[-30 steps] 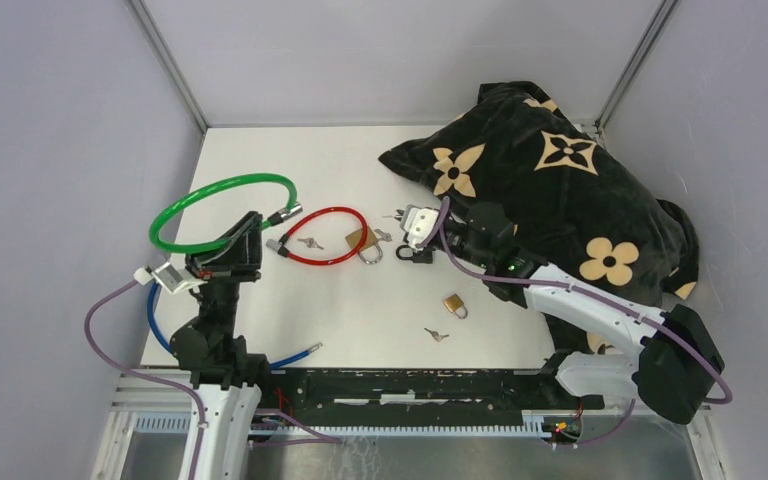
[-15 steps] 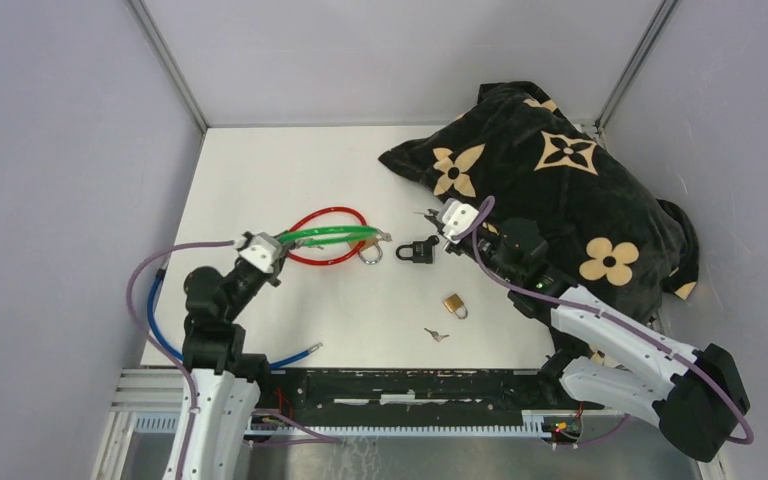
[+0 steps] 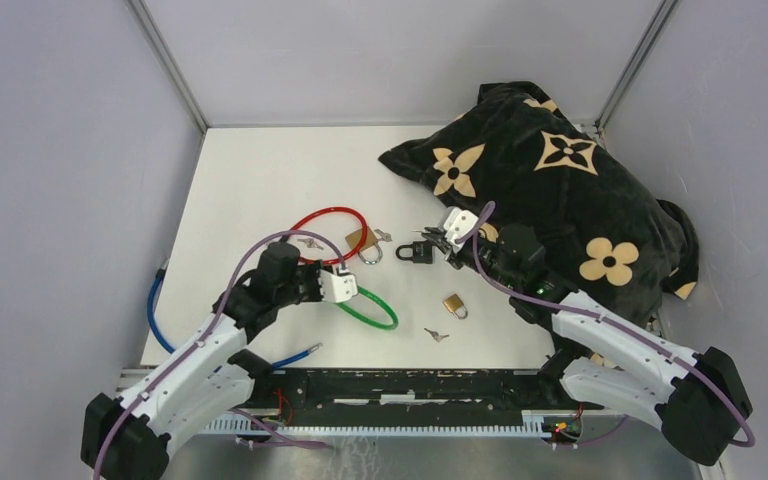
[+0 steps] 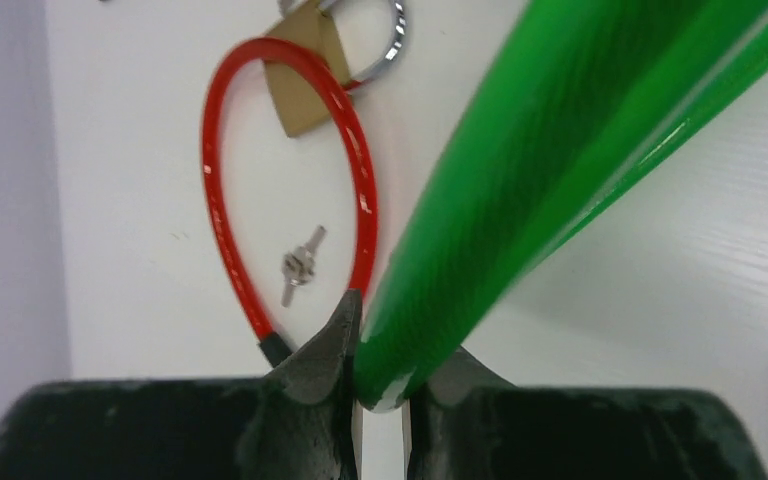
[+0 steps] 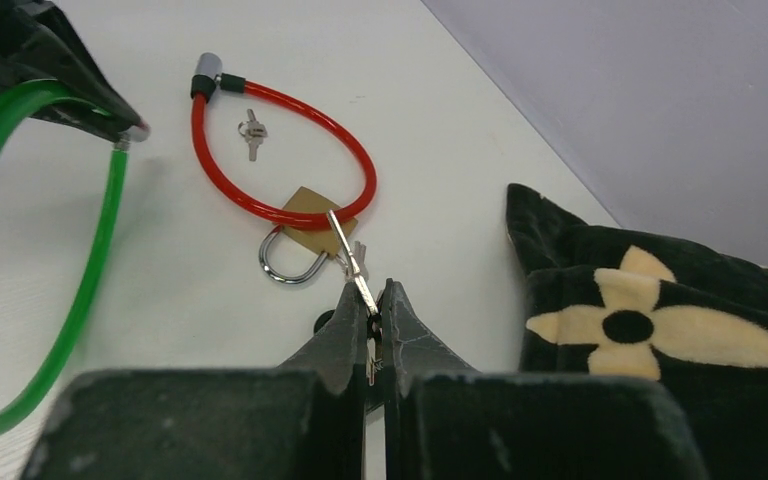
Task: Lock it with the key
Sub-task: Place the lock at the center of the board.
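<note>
While the right gripper point(image 5: 375, 318) keeps nothing but a key point(image 5: 352, 258) between its jaws, these are pressed together on the key's head. The blade projects forward and upward past the fingertips. The key is held off the table point(image 3: 260, 170), just beside the black padlock point(image 3: 418, 250), which lies flat in front of the patterned cushion point(image 3: 560, 180). No contact between key and black padlock can be confirmed from any view.

Left gripper point(image 4: 380, 350): jaws clamped on one end of the green cable lock point(image 4: 520, 200). The loop runs out from the jaws toward the near middle of the table. The right wrist view shows the cable's metal tip close to the left gripper's fingertips.

Other items noted on the table:
- Red cable lock point(image 4: 364, 205), lying in a loop beyond the left gripper, with a second key point(image 4: 300, 265) inside the loop.
- Brass padlock point(image 5: 305, 235) with a chrome shackle, touching the red loop's right side.
- Small brass padlock point(image 3: 453, 304), lying apart, nearer the arm bases.
- Third key point(image 3: 437, 335), loose, just beside the small brass padlock.
- Blue cable point(image 3: 155, 320), along the left near edge.
</note>
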Controlling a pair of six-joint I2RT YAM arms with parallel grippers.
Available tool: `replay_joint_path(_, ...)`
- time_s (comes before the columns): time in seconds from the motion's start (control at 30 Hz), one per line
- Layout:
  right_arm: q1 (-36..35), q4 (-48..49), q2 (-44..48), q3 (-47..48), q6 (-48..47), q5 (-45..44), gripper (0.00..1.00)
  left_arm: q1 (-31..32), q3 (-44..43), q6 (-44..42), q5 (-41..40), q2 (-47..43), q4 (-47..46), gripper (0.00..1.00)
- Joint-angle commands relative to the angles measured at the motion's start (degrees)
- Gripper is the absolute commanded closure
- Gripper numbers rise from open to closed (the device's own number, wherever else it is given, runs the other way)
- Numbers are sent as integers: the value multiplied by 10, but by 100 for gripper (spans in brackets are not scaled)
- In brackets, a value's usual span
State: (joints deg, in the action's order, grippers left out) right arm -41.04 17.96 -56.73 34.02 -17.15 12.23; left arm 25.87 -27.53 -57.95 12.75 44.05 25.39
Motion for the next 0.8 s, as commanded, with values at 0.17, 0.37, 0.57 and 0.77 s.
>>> replay_joint_path(0.17,-33,14,0,13,21,26,100,66,7,-29,-205,52,-284,98)
replay_joint_path(0.37,-91,-7,-55,39,19,20,100,82,60,-105,-77,24,-49,60)
replay_joint_path(0.57,-133,-12,-154,74,55,36,100,82,36,-110,-20,-12,59,17)
replay_joint_path(0.77,-153,-28,-285,138,121,76,100,82,-40,-114,72,-37,211,0)
